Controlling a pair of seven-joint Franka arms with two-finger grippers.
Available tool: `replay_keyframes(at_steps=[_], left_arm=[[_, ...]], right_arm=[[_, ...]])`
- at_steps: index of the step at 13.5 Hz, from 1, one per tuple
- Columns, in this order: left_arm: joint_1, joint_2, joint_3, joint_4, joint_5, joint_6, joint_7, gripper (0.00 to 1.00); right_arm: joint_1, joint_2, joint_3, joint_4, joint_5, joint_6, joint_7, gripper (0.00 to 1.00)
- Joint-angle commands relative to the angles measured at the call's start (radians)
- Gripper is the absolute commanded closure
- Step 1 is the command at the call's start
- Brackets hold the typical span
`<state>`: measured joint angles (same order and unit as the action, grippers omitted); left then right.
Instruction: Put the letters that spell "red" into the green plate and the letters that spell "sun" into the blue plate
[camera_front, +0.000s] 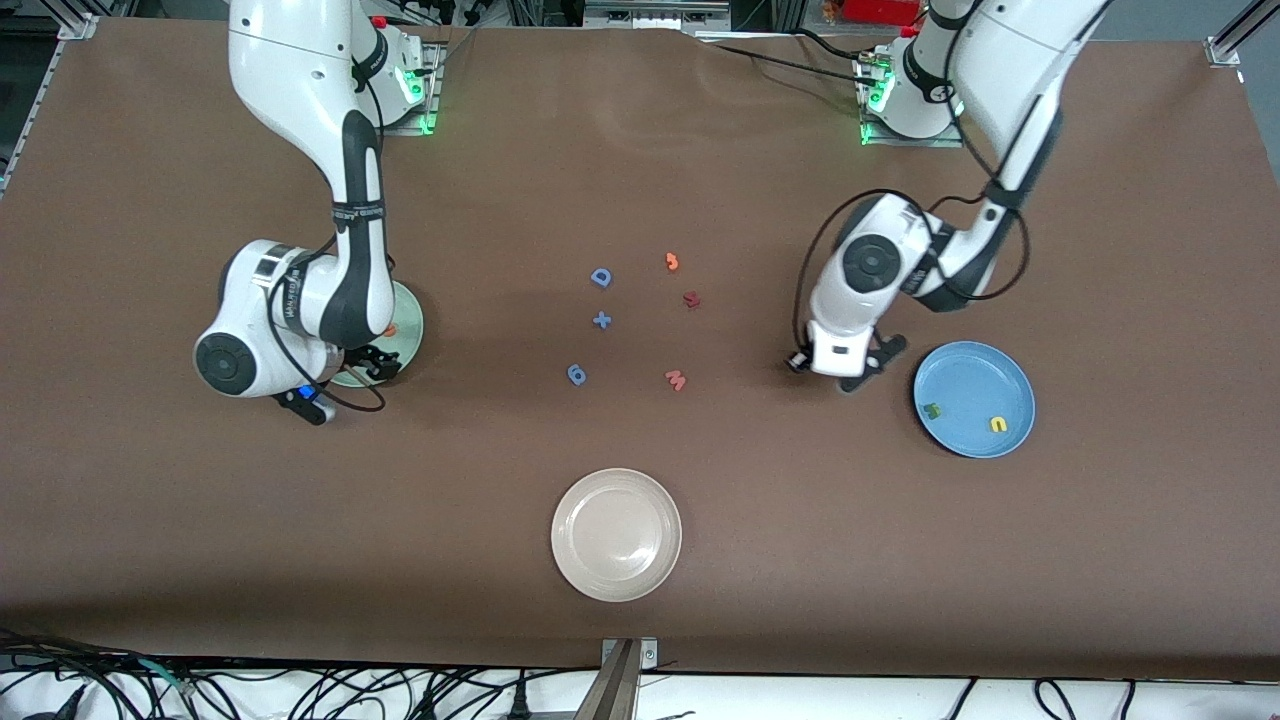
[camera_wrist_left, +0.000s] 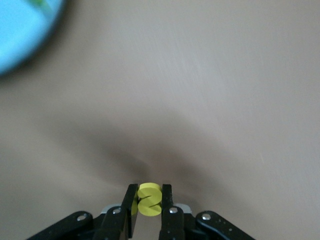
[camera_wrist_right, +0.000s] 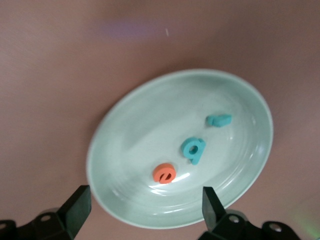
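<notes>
Left gripper is clamped on the yellow "s" beside the blue plate, which holds "n" and "u". Right gripper gapes empty over the green plate, largely hidden by its arm in the front view; "r", "d", "e" lie inside.

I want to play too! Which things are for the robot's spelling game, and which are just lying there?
For the game: green plate holding teal r, teal d, orange e; blue plate holding green n, yellow u; yellow s in the left gripper.

Just lying there: beige plate, blue D, salmon W.
</notes>
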<state>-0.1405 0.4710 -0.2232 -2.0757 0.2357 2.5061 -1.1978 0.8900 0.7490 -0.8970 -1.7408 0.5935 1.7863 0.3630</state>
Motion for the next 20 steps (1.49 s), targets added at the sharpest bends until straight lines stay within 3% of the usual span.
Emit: replay_keyframes(at_steps=[1, 3, 6, 7, 8, 9, 10, 16, 20], left_arm=[[0.022, -0.097, 0.071, -0.012, -0.064, -0.068, 0.211, 1.00], [0.022, -0.141, 0.149, -0.012, -0.154, -0.119, 0.413, 1.00], [0.050, -0.131, 0.235, -0.012, -0.190, -0.135, 0.634, 1.00], [0.071, -0.118, 0.237, -0.009, -0.187, -0.135, 0.674, 0.98], [0.081, -0.103, 0.252, -0.004, -0.185, -0.133, 0.726, 0.90], [0.085, -0.092, 0.269, -0.004, -0.182, -0.131, 0.782, 0.62], [0.085, -0.092, 0.280, -0.004, -0.182, -0.127, 0.809, 0.02], [0.084, -0.138, 0.285, 0.037, -0.190, -0.159, 0.813, 0.00], [0.075, -0.255, 0.240, 0.037, -0.203, -0.358, 0.855, 0.00]], right_arm=[[0.001, -0.007, -0.048, 0.087, -0.015, -0.088, -0.022, 0.01], [0.000, -0.008, -0.078, 0.133, -0.015, -0.139, -0.024, 0.01], [0.004, -0.013, -0.152, 0.207, -0.014, -0.171, -0.099, 0.01], [0.007, -0.026, -0.169, 0.214, -0.012, -0.171, -0.142, 0.01], [0.009, -0.036, -0.189, 0.221, -0.014, -0.171, -0.194, 0.01], [0.018, -0.049, -0.212, 0.224, -0.014, -0.173, -0.250, 0.01], [0.036, -0.066, -0.238, 0.225, -0.009, -0.179, -0.291, 0.01], [0.064, -0.148, -0.350, 0.323, -0.001, -0.312, -0.400, 0.00], [0.064, -0.148, -0.390, 0.325, -0.001, -0.350, -0.487, 0.00]])
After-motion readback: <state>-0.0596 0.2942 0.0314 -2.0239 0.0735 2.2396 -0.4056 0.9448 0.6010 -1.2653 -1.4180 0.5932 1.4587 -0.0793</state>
